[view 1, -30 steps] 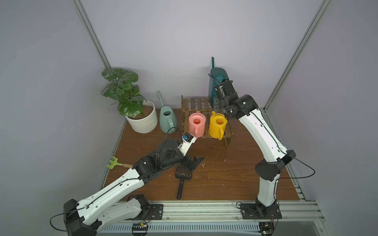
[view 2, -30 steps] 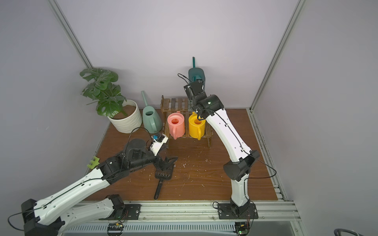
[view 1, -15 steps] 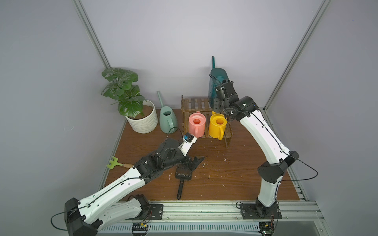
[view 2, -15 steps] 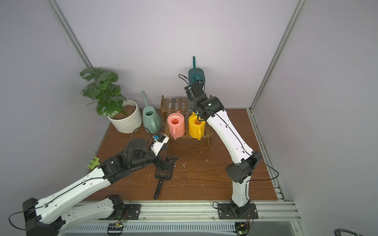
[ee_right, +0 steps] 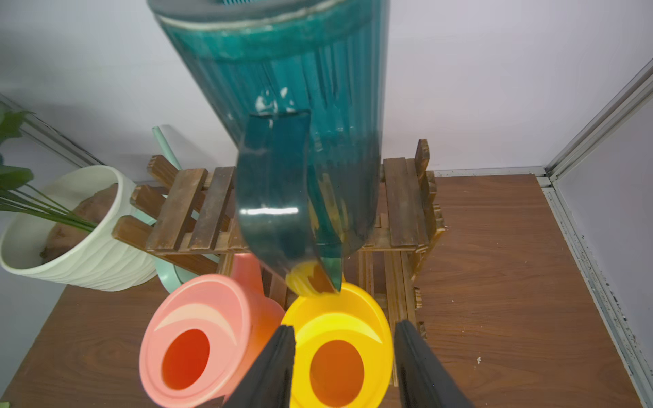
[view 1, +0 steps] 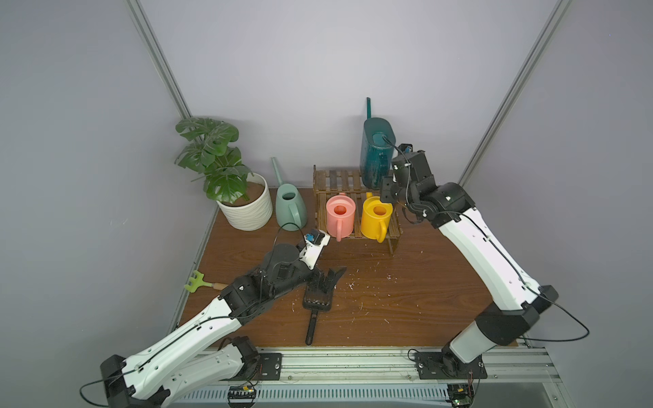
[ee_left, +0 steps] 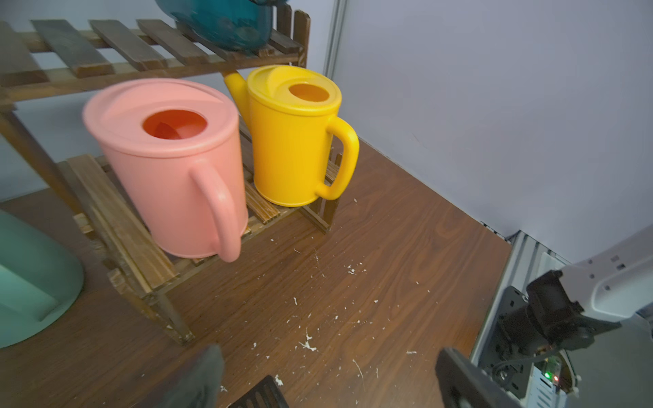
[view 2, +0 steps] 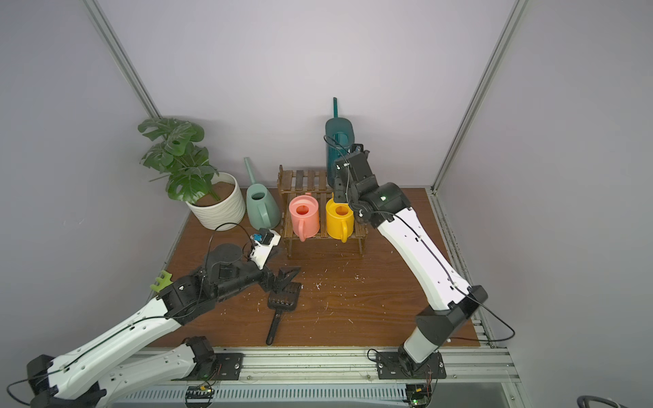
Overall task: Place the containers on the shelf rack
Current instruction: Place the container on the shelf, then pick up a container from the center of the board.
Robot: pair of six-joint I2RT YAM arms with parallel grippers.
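1. The mint-green can (view 1: 290, 208) stands on the table, not on the shelf rack (view 1: 337, 176). In both top views it sits just left of the rack, between the rack and the white plant pot (view 1: 247, 212).
2. From the left gripper (view 1: 330, 279), this can lies up and a little to the left in the frame. The left arm is much nearer to it than the right arm.
3. The can stands upright. Its long spout points up and left, toward the back wall. Its handle faces the bottom of the frame.
4. The left gripper is spread wide and holds nothing. It hangs high above the table.
5. The right gripper (ee_right: 344, 339) is spread too, and empty. The dark-teal can (view 1: 376, 155) has its handle ahead of the fingers, not between them.
6. The dark-teal can stands on the right side of the top step. The pink can (view 1: 340, 217) and the yellow can (view 1: 376, 217) stand side by side on the low step.
7. The mint-green can is smooth, wide at the bottom and narrow at the top. I think its handle is the best place to pinch.
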